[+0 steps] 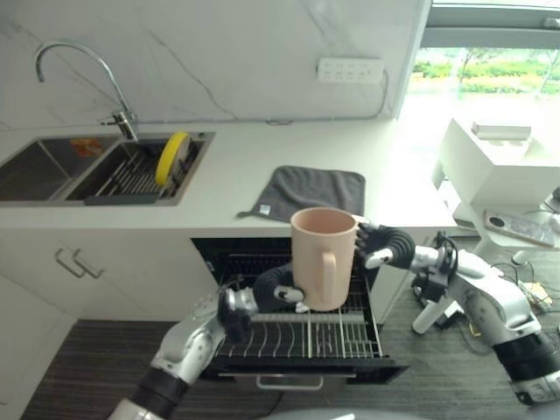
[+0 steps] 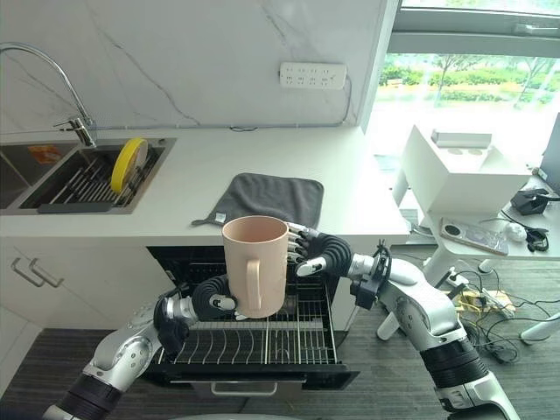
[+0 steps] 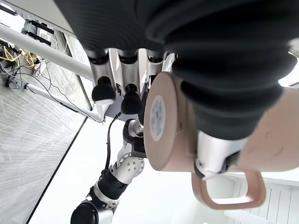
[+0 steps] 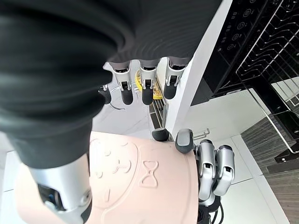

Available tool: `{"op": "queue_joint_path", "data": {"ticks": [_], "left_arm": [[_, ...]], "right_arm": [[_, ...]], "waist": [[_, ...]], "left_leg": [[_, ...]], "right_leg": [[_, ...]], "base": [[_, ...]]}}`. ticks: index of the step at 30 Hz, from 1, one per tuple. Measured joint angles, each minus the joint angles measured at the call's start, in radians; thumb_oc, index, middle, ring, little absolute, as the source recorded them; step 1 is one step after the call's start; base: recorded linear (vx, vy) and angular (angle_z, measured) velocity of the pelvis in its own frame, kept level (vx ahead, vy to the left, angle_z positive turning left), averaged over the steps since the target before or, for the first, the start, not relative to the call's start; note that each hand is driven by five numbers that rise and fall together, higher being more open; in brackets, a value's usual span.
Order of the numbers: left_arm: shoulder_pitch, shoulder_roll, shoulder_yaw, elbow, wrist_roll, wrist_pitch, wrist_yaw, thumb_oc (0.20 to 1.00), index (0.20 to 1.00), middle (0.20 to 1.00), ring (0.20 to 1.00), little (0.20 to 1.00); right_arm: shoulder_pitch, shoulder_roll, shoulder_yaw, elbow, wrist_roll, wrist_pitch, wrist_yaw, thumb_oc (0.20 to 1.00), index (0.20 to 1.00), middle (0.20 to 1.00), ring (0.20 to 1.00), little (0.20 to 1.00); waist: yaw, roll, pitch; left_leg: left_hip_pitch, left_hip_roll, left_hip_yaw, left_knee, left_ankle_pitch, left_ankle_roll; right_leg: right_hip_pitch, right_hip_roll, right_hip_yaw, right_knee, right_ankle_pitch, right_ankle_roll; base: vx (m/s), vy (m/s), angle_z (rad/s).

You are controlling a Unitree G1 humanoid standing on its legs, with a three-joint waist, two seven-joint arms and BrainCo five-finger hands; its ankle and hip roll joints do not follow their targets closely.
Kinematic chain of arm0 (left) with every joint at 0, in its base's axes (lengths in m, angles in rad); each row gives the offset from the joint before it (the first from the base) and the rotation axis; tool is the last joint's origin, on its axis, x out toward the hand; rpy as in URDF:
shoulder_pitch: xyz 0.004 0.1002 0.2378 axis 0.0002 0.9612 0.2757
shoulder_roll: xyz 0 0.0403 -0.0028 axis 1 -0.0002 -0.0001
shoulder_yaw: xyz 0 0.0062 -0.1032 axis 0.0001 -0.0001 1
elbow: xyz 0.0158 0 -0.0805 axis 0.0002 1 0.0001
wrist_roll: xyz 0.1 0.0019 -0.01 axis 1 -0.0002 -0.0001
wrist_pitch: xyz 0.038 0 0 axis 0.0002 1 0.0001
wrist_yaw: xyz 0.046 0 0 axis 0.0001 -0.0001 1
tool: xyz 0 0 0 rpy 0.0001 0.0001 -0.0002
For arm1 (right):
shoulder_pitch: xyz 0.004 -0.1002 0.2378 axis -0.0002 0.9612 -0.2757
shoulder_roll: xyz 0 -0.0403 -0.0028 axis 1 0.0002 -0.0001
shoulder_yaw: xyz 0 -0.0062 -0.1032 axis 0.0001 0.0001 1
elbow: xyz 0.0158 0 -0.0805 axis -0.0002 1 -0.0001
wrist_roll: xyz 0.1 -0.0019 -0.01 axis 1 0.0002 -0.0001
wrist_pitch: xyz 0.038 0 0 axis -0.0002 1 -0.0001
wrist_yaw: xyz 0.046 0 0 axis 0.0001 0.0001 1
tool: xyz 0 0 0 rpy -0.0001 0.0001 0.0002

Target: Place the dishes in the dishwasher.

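A pale pink mug (image 1: 322, 254) with its handle toward me stands upright in the air above the pulled-out dishwasher rack (image 1: 337, 337). My left hand (image 1: 276, 289) is shut on the mug's lower part, thumb on one side of the mug (image 3: 163, 121) and fingers (image 4: 212, 163) curled round the other. My right hand (image 2: 324, 249) is by the mug's right side near the rim, its fingers relaxed and its thumb held clear of the mug (image 4: 140, 186). A yellow plate (image 1: 172, 157) stands on edge in the sink rack.
A grey cloth (image 1: 315, 191) lies on the white counter right behind the dishwasher opening. The double sink (image 1: 52, 166) with its tap (image 1: 122, 118) is at the back left. A white side table (image 2: 464, 175) with cables on the floor stands to the right.
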Motion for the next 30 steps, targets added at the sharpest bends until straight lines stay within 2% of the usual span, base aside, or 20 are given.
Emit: {"op": "queue_joint_path", "data": {"ticks": [13, 30], "left_arm": [[0.000, 0.003, -0.038, 0.002, 0.002, -0.002, -0.004, 0.200, 0.200, 0.200, 0.200, 0.200], [0.000, 0.003, -0.038, 0.002, 0.003, -0.003, 0.002, 0.200, 0.200, 0.200, 0.200, 0.200]], "right_arm": [[-0.045, 0.001, 0.005, -0.071, 0.001, 0.045, 0.022, 1.000, 1.000, 1.000, 1.000, 1.000], [-0.058, 0.006, 0.040, -0.072, 0.004, 0.048, 0.034, 1.000, 1.000, 1.000, 1.000, 1.000]], "waist": [[0.001, 0.001, -0.001], [0.001, 0.004, -0.003]], "left_leg": [[0.000, 0.000, 0.001, 0.000, 0.000, 0.000], [0.000, 0.000, 0.001, 0.000, 0.000, 0.000]], "right_leg": [[-0.001, 0.000, 0.001, 0.000, 0.000, 0.000], [-0.001, 0.000, 0.001, 0.000, 0.000, 0.000]], "base": [[0.00, 0.000, 0.00], [0.00, 0.000, 0.00]]}}
